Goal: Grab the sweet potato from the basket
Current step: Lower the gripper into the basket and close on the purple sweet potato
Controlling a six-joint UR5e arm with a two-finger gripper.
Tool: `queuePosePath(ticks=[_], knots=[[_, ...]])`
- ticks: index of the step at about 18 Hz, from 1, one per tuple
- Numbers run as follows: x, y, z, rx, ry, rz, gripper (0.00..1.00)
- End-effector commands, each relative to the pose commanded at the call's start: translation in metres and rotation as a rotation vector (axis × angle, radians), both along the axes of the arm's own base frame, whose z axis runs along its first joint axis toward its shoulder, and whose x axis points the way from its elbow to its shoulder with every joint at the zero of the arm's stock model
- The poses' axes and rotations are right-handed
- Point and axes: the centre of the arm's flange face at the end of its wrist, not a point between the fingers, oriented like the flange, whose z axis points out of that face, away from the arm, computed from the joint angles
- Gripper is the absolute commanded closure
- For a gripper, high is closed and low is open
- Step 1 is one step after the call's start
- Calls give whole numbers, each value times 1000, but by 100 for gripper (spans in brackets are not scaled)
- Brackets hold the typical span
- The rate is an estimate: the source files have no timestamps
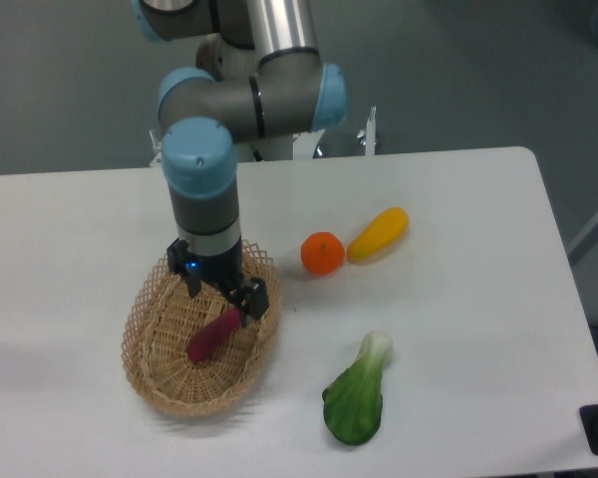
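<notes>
The magenta sweet potato [210, 339] lies slanted on the floor of the tan wicker basket [149, 358] at the table's front left. My gripper [224, 295] hangs open straight over the basket, its two dark fingers set either side of the potato's upper right end. One finger [256, 302] stands near the basket's right rim, the other [191, 281] toward the back. I cannot tell how close the fingers are to the potato or whether they touch it.
A round orange [322, 253] and a yellow squash [378, 233] lie right of the basket. A green bok choy [357, 398] sits near the front edge. The robot base [247, 149] stands at the table's back.
</notes>
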Motion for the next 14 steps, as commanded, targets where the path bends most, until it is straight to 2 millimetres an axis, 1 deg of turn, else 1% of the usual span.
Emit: queuePosePath(ticks=[4, 6, 7, 9, 12, 13, 14], knots=[[15, 15, -24, 12, 15, -25, 0], [15, 19, -30, 32, 27, -14, 0], [14, 21, -40, 18, 34, -14, 0], [18, 22, -45, 1, 41, -21, 0], [19, 23, -54, -15, 41, -22, 0], [19, 23, -58, -23, 40, -24, 0], [20, 22, -68, -53, 59, -25, 0]])
